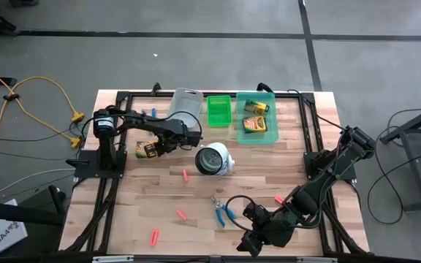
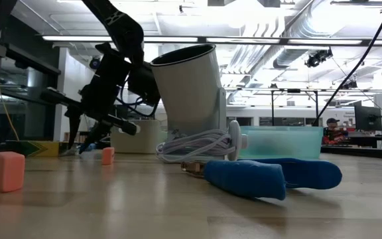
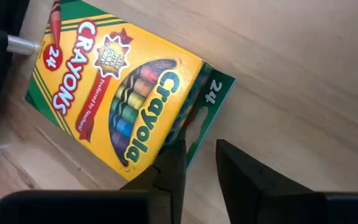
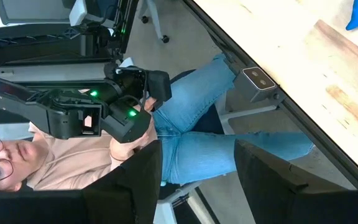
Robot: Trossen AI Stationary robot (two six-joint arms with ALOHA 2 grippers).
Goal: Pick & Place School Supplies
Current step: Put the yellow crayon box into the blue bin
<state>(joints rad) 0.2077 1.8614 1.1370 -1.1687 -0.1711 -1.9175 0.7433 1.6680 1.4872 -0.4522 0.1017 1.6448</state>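
Observation:
A green-and-yellow crayon box (image 1: 146,150) lies flat on the table's left part, face up in the left wrist view (image 3: 123,99). My left gripper (image 3: 201,168) slants down over the box's green tab end, its fingers a narrow gap apart. Two more crayon boxes (image 1: 255,116) lie in the teal bin (image 1: 272,117). Blue-handled pliers (image 1: 221,210) and red-pink stubs (image 1: 181,214) lie on the near half of the table. My right gripper (image 1: 248,245) hangs open over the table's near edge, touching nothing. My left gripper comes at the crayon box's green tab end (image 3: 194,140) slanting down from above. One finger (image 3: 169,174) stands in front of that end's corner, the other (image 3: 247,177) over bare wood beside it. I cannot tell whether either touches. The box lies flat.
A grey bin (image 1: 185,106) and a green bin (image 1: 218,109) stand beside the teal one at the far edge. A round white object with a dark face (image 1: 214,158) lies mid-table. More stubs (image 1: 185,175) are scattered. A seated person (image 4: 185,124) shows beyond the near edge.

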